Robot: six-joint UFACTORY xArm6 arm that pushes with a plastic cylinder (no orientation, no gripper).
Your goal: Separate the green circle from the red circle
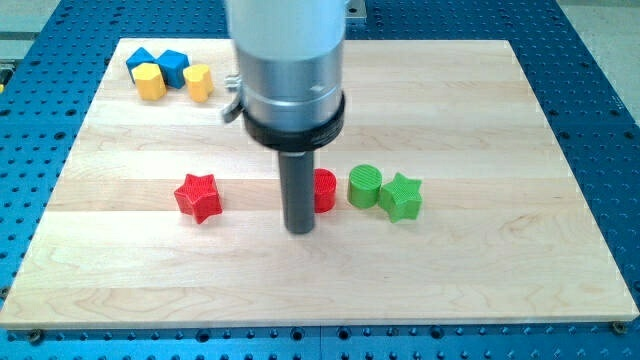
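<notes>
Camera view, end effector: a bare rod with no jaws to part or close; my tip [300, 229] was moving near frame centre, in front of the red circle's [325, 190] left side.
Green circle [365, 186]: just right of red, beside the green star [401, 196].
Bench [480, 270]: wooden.
Advice: enter the narrow gap between the circles, push one sideways slowly.

My arm comes down from the view's top as a broad silver cylinder with a black collar, narrowing into the straight dark rod. The rod stands upright, and my tip [300, 230] is moving near mid-scene.
</notes>
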